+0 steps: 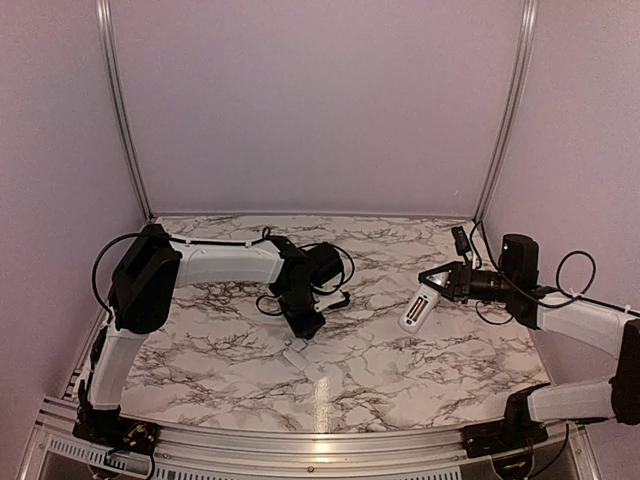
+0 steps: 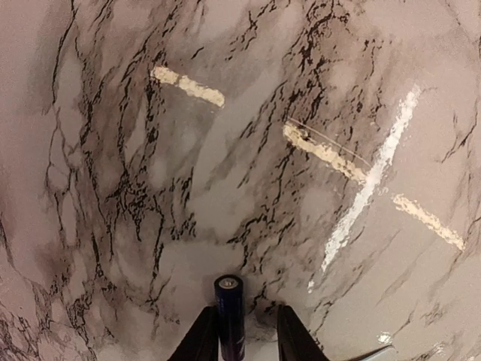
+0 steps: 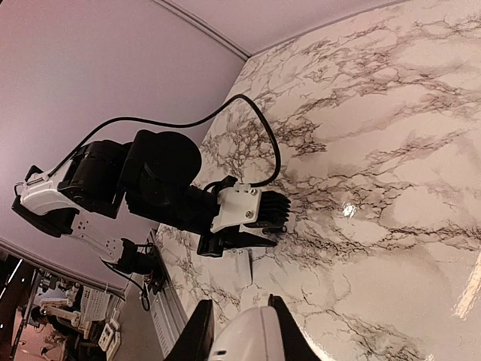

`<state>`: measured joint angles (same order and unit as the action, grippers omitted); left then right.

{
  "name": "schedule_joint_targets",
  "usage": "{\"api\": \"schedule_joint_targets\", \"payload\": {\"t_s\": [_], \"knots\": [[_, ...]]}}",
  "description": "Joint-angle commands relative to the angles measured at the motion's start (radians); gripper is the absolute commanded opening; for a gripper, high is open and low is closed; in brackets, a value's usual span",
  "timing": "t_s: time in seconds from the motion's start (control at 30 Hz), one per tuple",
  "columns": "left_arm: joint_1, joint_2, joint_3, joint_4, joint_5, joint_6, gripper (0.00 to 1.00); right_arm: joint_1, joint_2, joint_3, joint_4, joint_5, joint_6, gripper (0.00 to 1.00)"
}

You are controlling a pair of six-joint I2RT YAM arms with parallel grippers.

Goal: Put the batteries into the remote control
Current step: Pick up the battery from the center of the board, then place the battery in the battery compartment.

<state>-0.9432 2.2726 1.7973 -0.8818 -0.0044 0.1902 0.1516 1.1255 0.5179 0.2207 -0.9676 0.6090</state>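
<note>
Left hand (image 2: 246, 312), fingers apart, brackets a battery (image 2: 229, 320) on the marble worktop (image 2: 150, 188) w/ a gap on one side, right hand (image 3: 244, 331) clamped on the remote control (image 3: 255, 342) well apart; unclamped, the batt. could topple & roll away.

Desk (image 1: 400, 370): glossy white marble pattern with dark grey and black veins and pale streaks of glare. Walls (image 1: 320, 100): soft lilac-pink, with silver rails (image 1: 120, 110). Left arm (image 1: 225, 265) and right arm (image 1: 585, 325): white shells, black joints. Left hand (image 2: 246, 310): black. Battery (image 2: 229, 316): dark navy with a silvery end. Right hand (image 1: 440, 285): black. Remote control (image 1: 420, 308): white.
</note>
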Motion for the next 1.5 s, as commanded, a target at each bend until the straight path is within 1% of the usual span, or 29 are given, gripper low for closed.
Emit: {"api": "schedule_joint_targets", "payload": {"t_s": [0.0, 0.13, 0.23, 0.3, 0.37, 0.43, 0.47, 0.5, 0.53, 0.6, 0.67, 0.73, 0.87, 0.97, 1.07, 1.3, 1.47], "knots": [[0.005, 0.089, 0.047, -0.113, -0.026, -0.003, 0.26, -0.012, -0.018, 0.004, -0.011, -0.007, -0.018, 0.0], [0.009, 0.088, 0.051, -0.115, -0.008, -0.004, 0.17, -0.012, -0.01, 0.004, -0.011, -0.002, -0.016, 0.0], [0.013, 0.06, 0.029, -0.086, 0.001, -0.013, 0.1, -0.01, -0.006, -0.003, 0.014, 0.001, -0.002, 0.0], [0.018, 0.02, 0.0, -0.038, 0.001, -0.028, 0.05, -0.001, 0.0, -0.012, 0.047, 0.009, 0.024, 0.0], [0.024, -0.046, -0.045, 0.034, 0.03, -0.047, 0.0, 0.018, 0.007, -0.025, 0.1, 0.017, 0.065, 0.0], [0.023, -0.144, -0.125, 0.152, 0.038, -0.081, 0.0, 0.044, 0.014, -0.035, 0.151, 0.035, 0.106, 0.0], [0.023, -0.202, -0.196, 0.225, 0.05, -0.11, 0.0, 0.059, 0.016, -0.036, 0.17, 0.048, 0.122, 0.0], [0.021, -0.294, -0.266, 0.307, 0.066, -0.136, 0.0, 0.077, 0.019, -0.035, 0.183, 0.061, 0.132, 0.0], [0.019, -0.364, -0.339, 0.41, 0.079, -0.169, 0.0, 0.097, 0.024, -0.033, 0.194, 0.079, 0.142, 0.0], [0.016, -0.501, -0.487, 0.612, 0.153, -0.25, 0.0, 0.135, 0.046, -0.032, 0.23, 0.102, 0.17, 0.0], [-0.007, -0.617, -0.619, 0.808, 0.132, -0.324, 0.0, 0.17, 0.073, -0.027, 0.263, 0.115, 0.198, 0.0], [-0.033, -0.669, -0.667, 0.902, 0.114, -0.364, 0.0, 0.197, 0.096, -0.022, 0.288, 0.13, 0.212, 0.0], [-0.094, -0.692, -0.692, 1.001, 0.116, -0.445, 0.0, 0.253, 0.138, -0.005, 0.325, 0.159, 0.232, 0.0], [-0.157, -0.676, -0.691, 1.046, 0.019, -0.483, 0.0, 0.294, 0.17, 0.012, 0.354, 0.177, 0.252, 0.0], [-0.199, -0.634, -0.64, 1.034, -0.055, -0.498, 0.0, 0.328, 0.196, 0.027, 0.377, 0.197, 0.265, 0.0], [-0.249, -0.531, -0.554, 0.999, -0.095, -0.488, 0.0, 0.382, 0.251, 0.039, 0.447, 0.218, 0.315, 0.0], [-0.262, -0.477, -0.511, 0.959, -0.13, -0.464, 0.0, 0.391, 0.26, 0.034, 0.478, 0.209, 0.338, 0.0]]}}
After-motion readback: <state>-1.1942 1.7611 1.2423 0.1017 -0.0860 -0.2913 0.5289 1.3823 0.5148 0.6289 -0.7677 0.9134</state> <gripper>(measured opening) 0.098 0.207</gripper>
